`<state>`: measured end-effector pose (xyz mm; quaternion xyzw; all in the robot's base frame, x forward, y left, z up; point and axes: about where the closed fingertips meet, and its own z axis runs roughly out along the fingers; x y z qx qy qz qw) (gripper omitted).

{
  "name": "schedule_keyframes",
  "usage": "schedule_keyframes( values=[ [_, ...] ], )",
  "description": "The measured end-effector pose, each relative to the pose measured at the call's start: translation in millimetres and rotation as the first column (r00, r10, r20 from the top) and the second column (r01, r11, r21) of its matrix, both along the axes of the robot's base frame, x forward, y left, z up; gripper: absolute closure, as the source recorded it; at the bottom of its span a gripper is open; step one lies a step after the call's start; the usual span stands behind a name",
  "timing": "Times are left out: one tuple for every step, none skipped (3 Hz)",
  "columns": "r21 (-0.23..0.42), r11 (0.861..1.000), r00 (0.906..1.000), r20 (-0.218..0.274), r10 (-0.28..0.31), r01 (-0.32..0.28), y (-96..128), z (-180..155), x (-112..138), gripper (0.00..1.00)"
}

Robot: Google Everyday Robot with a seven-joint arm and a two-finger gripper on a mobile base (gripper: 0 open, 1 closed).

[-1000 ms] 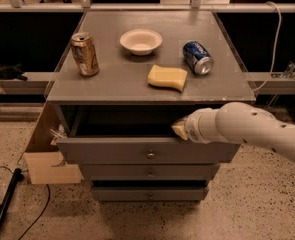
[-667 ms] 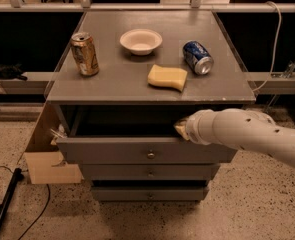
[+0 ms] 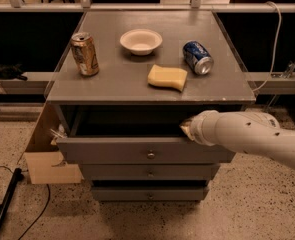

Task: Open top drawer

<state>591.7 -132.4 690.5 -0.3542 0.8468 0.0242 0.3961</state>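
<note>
Found the gripper (image 3: 187,129) a touch further right than a second before, at the upper edge of the top drawer (image 3: 112,151), right of centre, just under the cabinet top (image 3: 107,84). Found it shut, but could not tell whether it touched the drawer edge or only hovered beside it. Traced the white arm (image 3: 252,136) back toward the right edge of the view.

Found the top drawer unmoved over that second: pulled partly out of the cabinet, front standing forward of the two lower fronts, dark cavity showing behind it, knob (image 3: 150,155) at centre left free. Judged the opening largely done, and the small sideways drift either the tail of the pull or the start of a retreat; could not say which.

Counted:
- three grey drawer fronts: the top drawer, a middle front (image 3: 112,172) and a bottom front (image 3: 117,193), each with one round knob, three knobs in all;
- two cans: one gold can (image 3: 85,54) upright at the left, one blue can (image 3: 197,57) on its side at the right;
- one white bowl (image 3: 141,41) between the cans, toward the back;
- one yellow sponge (image 3: 167,77) near the front, just beside the blue can;
- one cardboard box (image 3: 47,166) on the floor, left of the cabinet;
- one arm, one gripper.
</note>
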Motion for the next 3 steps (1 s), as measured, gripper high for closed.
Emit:
schedule_keyframes(
  values=[
    [-0.020, 1.000, 0.9997, -0.020, 0.013, -0.013, 5.2, -10.9, 0.9, 1.00],
    [-0.051, 0.998, 0.9986, -0.046, 0.026, -0.028, 10.5, -27.0, 1.1, 1.00],
    [-0.051, 0.998, 0.9986, -0.046, 0.026, -0.028, 10.5, -27.0, 1.1, 1.00]
  ],
)
